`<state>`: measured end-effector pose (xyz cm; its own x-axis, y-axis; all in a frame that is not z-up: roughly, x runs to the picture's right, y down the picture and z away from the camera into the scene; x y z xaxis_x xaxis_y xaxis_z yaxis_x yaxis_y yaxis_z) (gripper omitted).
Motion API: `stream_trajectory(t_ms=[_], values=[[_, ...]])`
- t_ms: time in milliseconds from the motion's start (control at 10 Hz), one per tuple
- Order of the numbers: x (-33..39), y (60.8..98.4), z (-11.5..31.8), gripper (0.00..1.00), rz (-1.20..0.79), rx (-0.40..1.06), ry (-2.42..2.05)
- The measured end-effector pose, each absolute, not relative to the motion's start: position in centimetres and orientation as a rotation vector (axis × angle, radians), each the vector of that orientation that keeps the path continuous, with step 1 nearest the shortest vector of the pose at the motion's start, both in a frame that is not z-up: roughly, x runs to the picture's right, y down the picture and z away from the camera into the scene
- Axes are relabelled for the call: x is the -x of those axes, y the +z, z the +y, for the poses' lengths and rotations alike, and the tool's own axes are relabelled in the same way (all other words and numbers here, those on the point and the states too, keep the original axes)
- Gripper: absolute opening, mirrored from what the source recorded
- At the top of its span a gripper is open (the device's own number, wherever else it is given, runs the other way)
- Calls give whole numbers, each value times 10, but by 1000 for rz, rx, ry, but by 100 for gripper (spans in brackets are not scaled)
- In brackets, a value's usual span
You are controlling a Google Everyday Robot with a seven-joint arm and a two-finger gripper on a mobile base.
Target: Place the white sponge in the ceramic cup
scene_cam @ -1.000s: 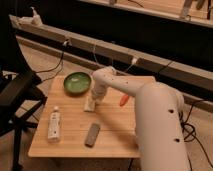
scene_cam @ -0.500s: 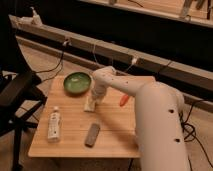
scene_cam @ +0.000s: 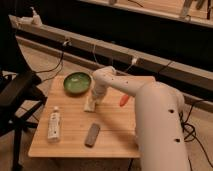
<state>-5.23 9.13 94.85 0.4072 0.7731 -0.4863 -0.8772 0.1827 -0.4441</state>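
Gripper [scene_cam: 93, 101] hangs low over the wooden tabletop [scene_cam: 115, 130]; below it sits a pale off-white object [scene_cam: 90, 105]. Cannot tell its state; confirm a firm grasp before lifting.

The gripper [scene_cam: 93, 102] hangs low over the middle of the wooden table, just right of and below the green bowl, its tip at the tabletop.

A small pale, off-white object [scene_cam: 90, 105] sits right at the gripper's tip, near the centre of the table. It touches or is overlapped by the gripper's end. Whether this pale shape is the small off-white rectangular sponge, the small whitish ceramic cup, or both together cannot be told: the arm's end covers its upper part. No second pale object can be separately made out.
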Motion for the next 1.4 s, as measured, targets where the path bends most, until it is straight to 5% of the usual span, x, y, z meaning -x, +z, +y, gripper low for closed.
stream_trajectory(t_ms=[600,1400], values=[[56,943,88,1,144,759,1160],[62,910,62,0,49,780,1147]])
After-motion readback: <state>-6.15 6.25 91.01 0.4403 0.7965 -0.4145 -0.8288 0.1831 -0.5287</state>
